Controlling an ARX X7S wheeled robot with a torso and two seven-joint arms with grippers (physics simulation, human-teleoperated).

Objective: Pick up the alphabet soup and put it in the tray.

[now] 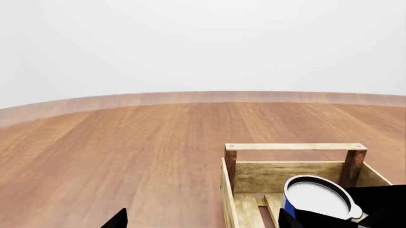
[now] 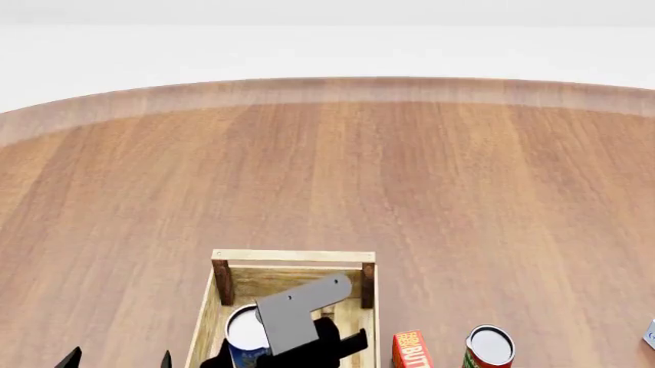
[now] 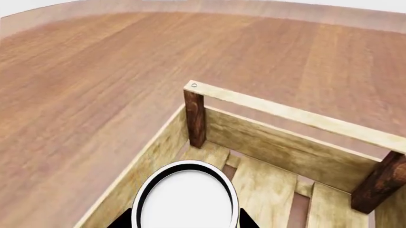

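The alphabet soup (image 3: 185,202) is a blue-sided can with a pale top (image 2: 244,331), upright inside the tray (image 2: 291,257), a light-wood slatted crate with dark corner posts. My right gripper (image 3: 185,221) is shut on the can, one black fingertip pressed to each side of it. Whether the can rests on the slats is hidden. In the left wrist view the can (image 1: 316,197) stands around the tray's (image 1: 295,147) middle. My left gripper (image 1: 203,221) is open with nothing between its fingers, over bare table left of the tray (image 2: 118,360).
A small red box (image 2: 409,350) and a slimmer red-and-green can (image 2: 489,346) stand just right of the tray. A grey object (image 2: 650,335) shows at the right edge. The round wooden table's far rim (image 2: 327,88) curves across the back.
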